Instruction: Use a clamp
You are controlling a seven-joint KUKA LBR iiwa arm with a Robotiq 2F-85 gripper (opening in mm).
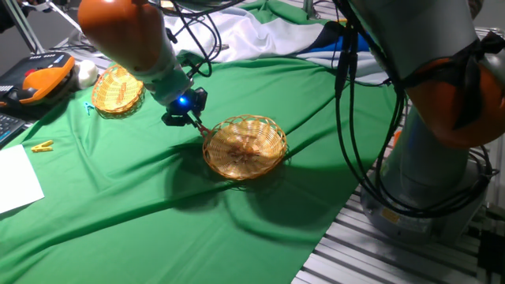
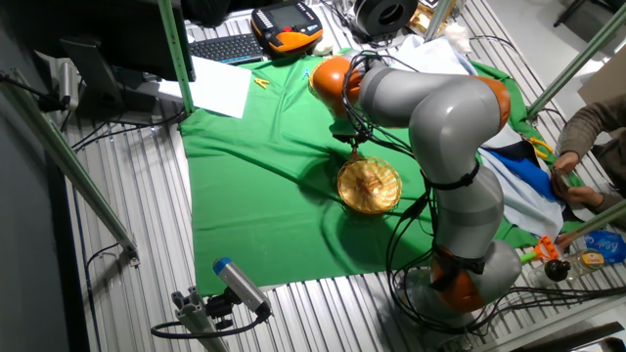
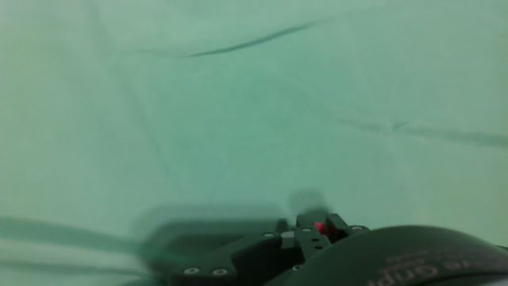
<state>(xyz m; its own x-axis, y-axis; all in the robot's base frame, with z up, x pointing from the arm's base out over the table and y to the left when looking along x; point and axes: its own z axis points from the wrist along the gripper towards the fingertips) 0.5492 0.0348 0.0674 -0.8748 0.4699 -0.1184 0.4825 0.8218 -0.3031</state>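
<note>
Writing: none legible in any view. The hand view shows partial white lettering on the black housing at the bottom edge, too blurred and cropped to read.

Counts: 2 wicker baskets on the green cloth [image 1: 237,229] covering the desk. The near basket [image 1: 245,147] sits mid-cloth; the far basket [image 1: 118,88] lies toward the back left corner, well apart from it. 1 yellow clip [image 1: 41,146] rests on the cloth near 1 white sheet of paper [image 1: 17,180]. 1 orange-and-black handheld controller [image 1: 35,80] lies at the desk's back edge, with 1 keyboard [image 2: 227,47] beside it in the other fixed view.

Tool [image 1: 192,120]: hangs just beside the left rim of the near basket, blue light lit on its body. A thin red piece, the clamp [image 1: 201,127], extends from its tip to the basket rim. It appears clenched on the clamp; the finger gap itself is too small to confirm. In the hand view, a small red spot [image 3: 321,228] shows between black parts at the bottom.
</note>
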